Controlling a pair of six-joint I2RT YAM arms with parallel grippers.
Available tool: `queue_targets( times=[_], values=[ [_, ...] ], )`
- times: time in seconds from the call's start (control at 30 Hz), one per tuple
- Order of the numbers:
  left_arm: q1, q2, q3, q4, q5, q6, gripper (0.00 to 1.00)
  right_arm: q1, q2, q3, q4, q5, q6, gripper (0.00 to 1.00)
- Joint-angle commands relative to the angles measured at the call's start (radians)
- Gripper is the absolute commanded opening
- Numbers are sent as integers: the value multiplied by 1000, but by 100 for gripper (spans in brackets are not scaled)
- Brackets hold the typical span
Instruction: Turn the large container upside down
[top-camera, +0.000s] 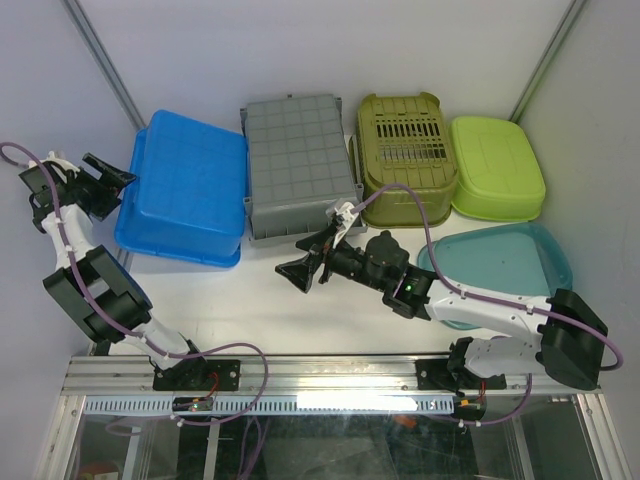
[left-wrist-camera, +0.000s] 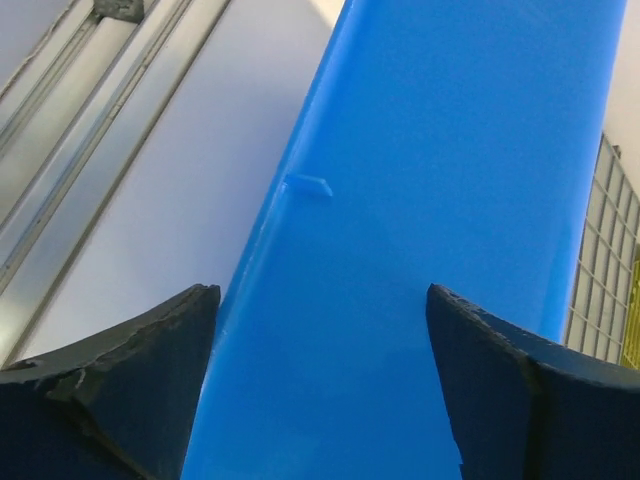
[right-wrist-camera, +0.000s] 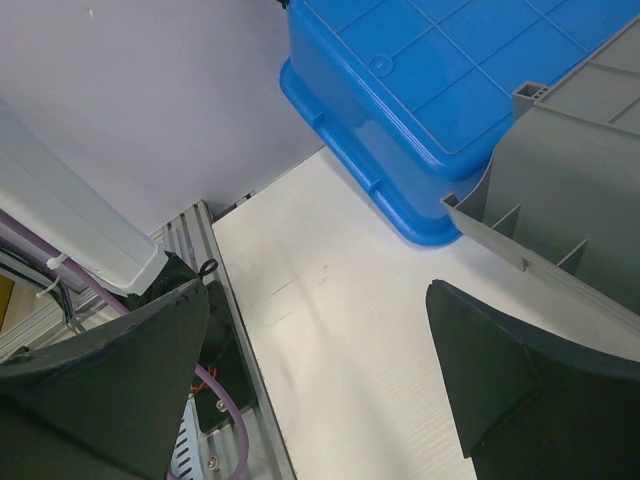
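The large blue container (top-camera: 185, 190) lies bottom up at the back left; its ribbed underside shows in the right wrist view (right-wrist-camera: 400, 60). My left gripper (top-camera: 118, 192) is open at the container's left edge. In the left wrist view the blue wall (left-wrist-camera: 450, 150) fills the space between the open fingers of the left gripper (left-wrist-camera: 320, 290), and I cannot tell whether they touch it. My right gripper (top-camera: 295, 265) is open and empty over bare table, in front of the grey crate (top-camera: 298, 160). It points toward the blue container's near right corner (right-wrist-camera: 318, 288).
The grey crate (right-wrist-camera: 580, 170) stands bottom up right beside the blue container. An olive slotted basket (top-camera: 405, 140) and a lime tub (top-camera: 497, 165) sit at the back right. A teal translucent tub (top-camera: 510, 262) lies under my right arm. Cage posts and walls close in both sides.
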Motion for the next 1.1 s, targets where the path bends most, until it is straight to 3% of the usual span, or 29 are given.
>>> queue_targets(
  times=[0.0,0.1,0.4,0.63,0.8,0.87,0.97,1.07],
  values=[
    [-34,-39,36,-171,0,-2,89,6,5,48,67,11,-14,94],
    [-43,-47,66,-192,3,2,99,5,9,49,70,11,-14,94],
    [-110,-98,149,-259,-92,30,99,5,1,48,61,11,-14,94],
    [-382,-212,194,-354,-332,81,99,6,-69,53,-87,11,-14,94],
    [-501,-332,100,-411,-480,86,99,5,-197,57,-323,63,-33,95],
    [-524,-396,41,-438,-532,73,99,5,-248,65,-444,328,-101,96],
    [-534,-503,-54,-466,-623,62,99,5,-326,68,-578,443,-129,96],
    [-534,-578,-143,-491,-694,28,99,5,-396,50,-640,452,-132,97]
  ],
)
